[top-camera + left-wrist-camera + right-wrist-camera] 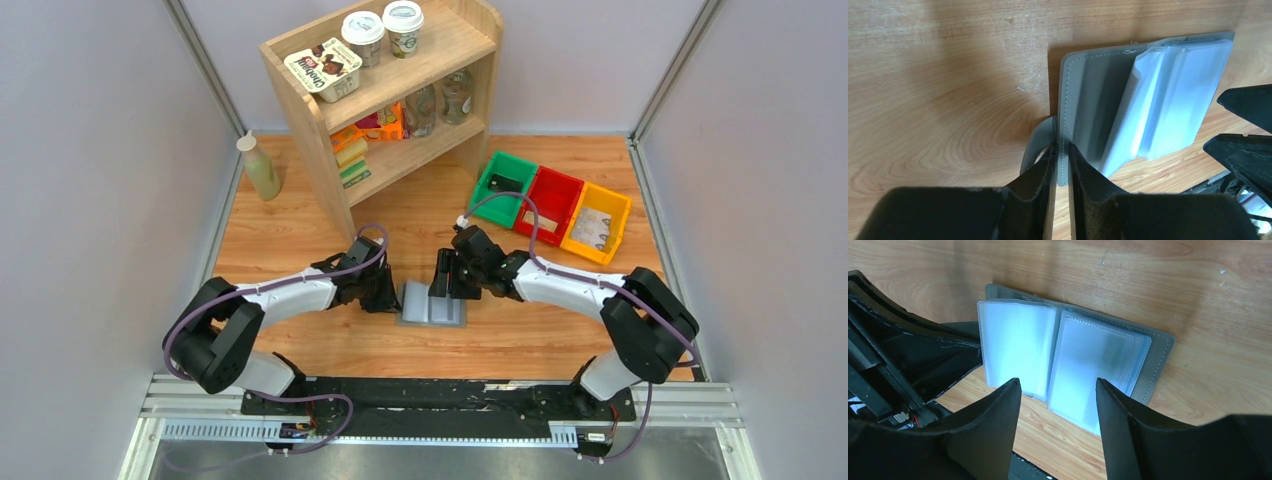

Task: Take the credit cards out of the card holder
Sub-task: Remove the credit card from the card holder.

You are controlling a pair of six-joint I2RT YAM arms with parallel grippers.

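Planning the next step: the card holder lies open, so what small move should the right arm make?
Probably lower the open right gripper onto the pale pockets to pinch at one open edge, since the left gripper clamps the cover of the card holder.

open card holder lies between left gripper and right gripper.

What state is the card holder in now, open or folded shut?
Open. The card holder lies spread like a book, both pale blue pocket pages facing up.
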